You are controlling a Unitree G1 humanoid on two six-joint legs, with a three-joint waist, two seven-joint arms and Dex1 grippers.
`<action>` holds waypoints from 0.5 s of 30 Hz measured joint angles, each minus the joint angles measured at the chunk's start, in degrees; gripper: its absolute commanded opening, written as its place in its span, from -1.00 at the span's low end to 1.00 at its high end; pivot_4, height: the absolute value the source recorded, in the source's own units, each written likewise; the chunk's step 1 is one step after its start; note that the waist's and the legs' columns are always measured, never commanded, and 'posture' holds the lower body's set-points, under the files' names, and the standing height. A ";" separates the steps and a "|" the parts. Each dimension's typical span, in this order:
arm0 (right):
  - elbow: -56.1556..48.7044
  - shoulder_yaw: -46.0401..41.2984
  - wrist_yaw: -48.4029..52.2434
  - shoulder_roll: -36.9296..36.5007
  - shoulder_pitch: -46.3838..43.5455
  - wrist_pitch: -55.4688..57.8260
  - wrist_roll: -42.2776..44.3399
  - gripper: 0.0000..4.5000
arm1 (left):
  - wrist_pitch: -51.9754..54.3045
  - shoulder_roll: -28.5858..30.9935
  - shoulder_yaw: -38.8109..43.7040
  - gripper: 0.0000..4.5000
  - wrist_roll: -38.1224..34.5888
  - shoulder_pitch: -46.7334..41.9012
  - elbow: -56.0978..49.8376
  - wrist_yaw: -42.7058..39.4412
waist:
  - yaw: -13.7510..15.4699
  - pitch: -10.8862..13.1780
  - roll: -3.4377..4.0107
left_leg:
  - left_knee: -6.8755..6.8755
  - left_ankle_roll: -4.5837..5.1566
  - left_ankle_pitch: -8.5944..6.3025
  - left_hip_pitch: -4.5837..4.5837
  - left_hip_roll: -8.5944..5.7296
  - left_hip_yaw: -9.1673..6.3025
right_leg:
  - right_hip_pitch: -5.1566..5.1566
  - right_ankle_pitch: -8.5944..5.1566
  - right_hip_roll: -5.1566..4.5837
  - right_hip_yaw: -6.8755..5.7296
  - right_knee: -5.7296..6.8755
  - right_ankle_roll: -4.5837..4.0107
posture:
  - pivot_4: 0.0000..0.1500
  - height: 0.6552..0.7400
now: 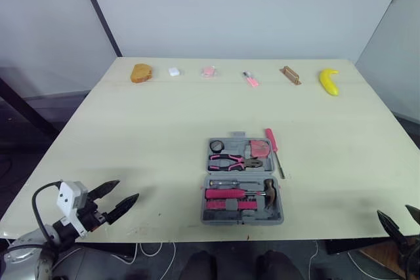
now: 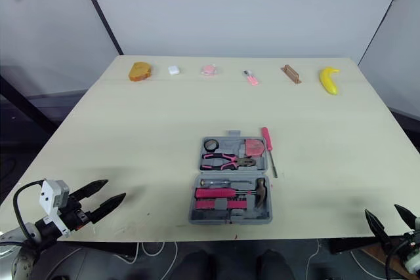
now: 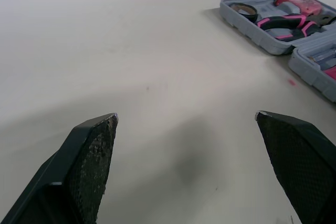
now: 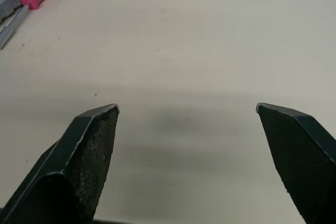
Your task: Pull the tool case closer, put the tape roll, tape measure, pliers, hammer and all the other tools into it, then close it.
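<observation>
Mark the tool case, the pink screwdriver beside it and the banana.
tool case (image 1: 241, 221), left eye view, front rim.
pink screwdriver (image 1: 271, 142), left eye view, its handle.
banana (image 1: 329, 81), left eye view, middle of its curve.

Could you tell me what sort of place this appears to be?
Probably a robot test lab, not a workshop: blank white walls, one plain table, and unrelated props like a banana lined along its far edge, plus an open tool case.

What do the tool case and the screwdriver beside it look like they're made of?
Tool case: probably moulded plastic, matte grey, with shaped recesses inside. Screwdriver: smooth pink handle, likely plastic; thin grey shaft looks like metal.
</observation>
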 measured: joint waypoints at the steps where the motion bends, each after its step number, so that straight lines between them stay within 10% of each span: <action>1: 0.28 0.00 0.26 -0.01 0.00 -0.27 0.12 0.98 | -0.01 0.00 0.00 1.00 0.00 -0.21 0.07 -0.01 | 0.00 0.00 0.00 | 0.00 0.00 0.00 0.01 0.01 0.03 | 0.00 0.00 -0.01 0.02 0.00 0.00 | 1.00 1.00; 15: -3.75 8.46 -0.98 -3.42 -7.27 4.01 -2.70 0.98 | 0.64 0.22 -3.33 1.00 0.21 -5.53 -5.00 -2.57 | 0.07 -0.02 0.01 | 0.03 0.00 0.00 0.02 -0.03 0.13 | 0.01 0.02 -0.07 0.07 -0.01 0.01 | 1.00 1.00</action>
